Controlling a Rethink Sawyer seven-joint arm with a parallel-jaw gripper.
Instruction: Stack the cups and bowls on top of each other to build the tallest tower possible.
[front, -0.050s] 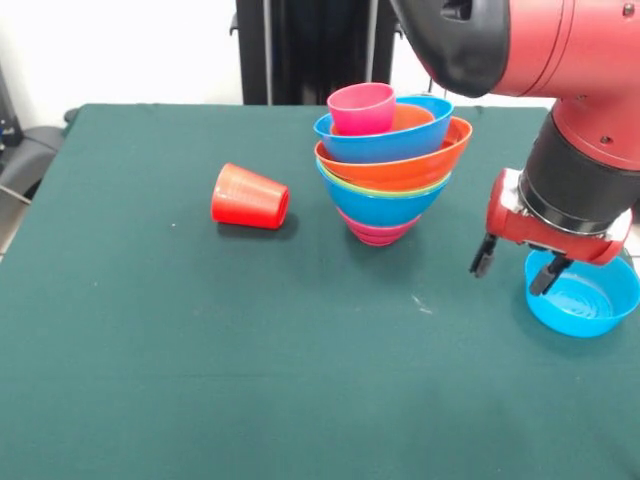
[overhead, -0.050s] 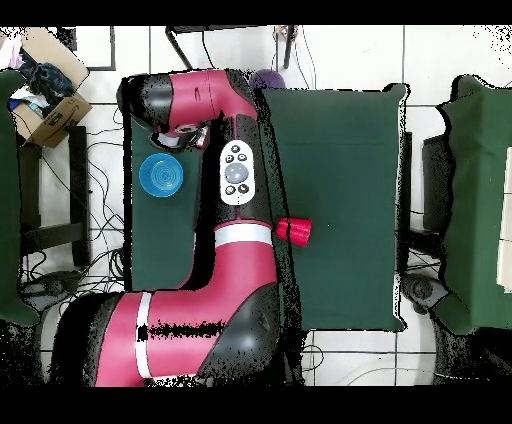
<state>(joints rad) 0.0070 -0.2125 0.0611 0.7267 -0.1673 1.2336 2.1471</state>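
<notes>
— Where is the gripper (front, -0.050s: 520, 268)?

— Low over the green cloth-covered table (front, -0.050s: 200, 380), at the end of the red and black arm (front, -0.050s: 590, 140). Its two dark fingers (front, -0.050s: 484, 256) are spread apart with nothing between them; both hang over the cloth, beside a glossy light blue plastic bowl (front, -0.050s: 585, 298) that sits upright by itself.

— And the pile?

— The tower (front, -0.050s: 392, 165) stands near the middle of the table, well apart from the gripper. At the bottom is a small magenta bowl (front, -0.050s: 378, 232), then a large blue bowl (front, -0.050s: 385, 205), a thin lime green rim (front, -0.050s: 385, 187), a large orange bowl (front, -0.050s: 400, 165) and another blue bowl (front, -0.050s: 385, 140). Inside that top one there seems to be an orange lining, though I can't be sure. A pink-magenta tapered cup (front, -0.050s: 362, 108) sits topmost, upright.

— Anything loose?

— A red-orange tapered plastic cup (front, -0.050s: 250, 197) lies on its side beside the tower, not touching it. From overhead the arm hides the tower; only the light blue bowl and the red-orange cup show.
</notes>
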